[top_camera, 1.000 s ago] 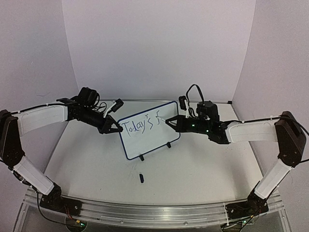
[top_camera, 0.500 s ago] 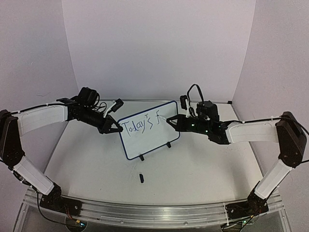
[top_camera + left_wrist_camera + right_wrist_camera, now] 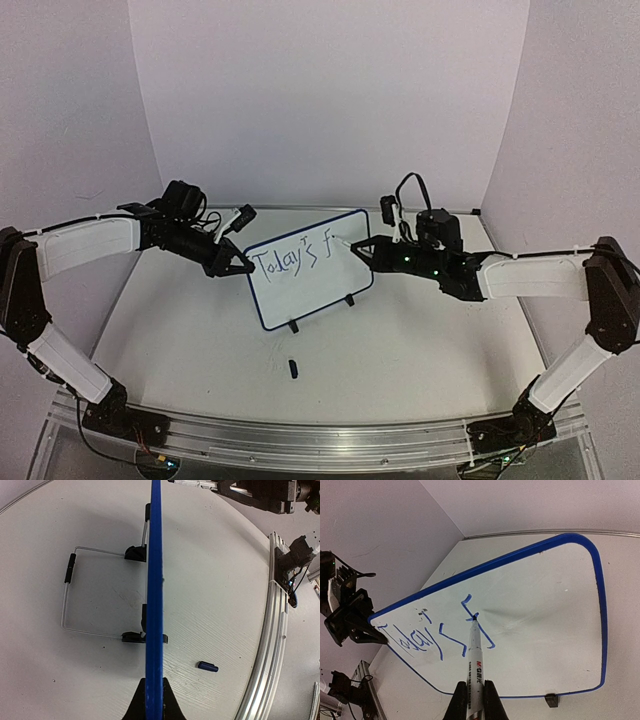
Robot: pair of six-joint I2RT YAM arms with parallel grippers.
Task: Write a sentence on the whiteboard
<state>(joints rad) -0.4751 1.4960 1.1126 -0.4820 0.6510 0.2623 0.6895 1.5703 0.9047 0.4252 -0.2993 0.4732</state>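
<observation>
The whiteboard (image 3: 308, 268) stands tilted on its wire stand (image 3: 70, 597) mid-table, blue-rimmed. It bears the sentence (image 3: 290, 258) in blue, reading "Today's f" at this moment; it shows close in the right wrist view (image 3: 432, 635). My left gripper (image 3: 243, 267) is shut on the board's left edge (image 3: 154, 605), seen edge-on. My right gripper (image 3: 357, 247) is shut on a white marker pen (image 3: 475, 670). Its tip touches the board (image 3: 545, 620) at the crossbar of the "f".
A small dark marker cap (image 3: 293, 368) lies on the table in front of the board; it also shows in the left wrist view (image 3: 208, 667). An aluminium rail (image 3: 300, 440) runs along the near edge. Purple walls enclose the back and sides.
My right arm has shifted slightly right and the pen tip has moved along the "f", adding its stroke. The left gripper and the board have not moved.
</observation>
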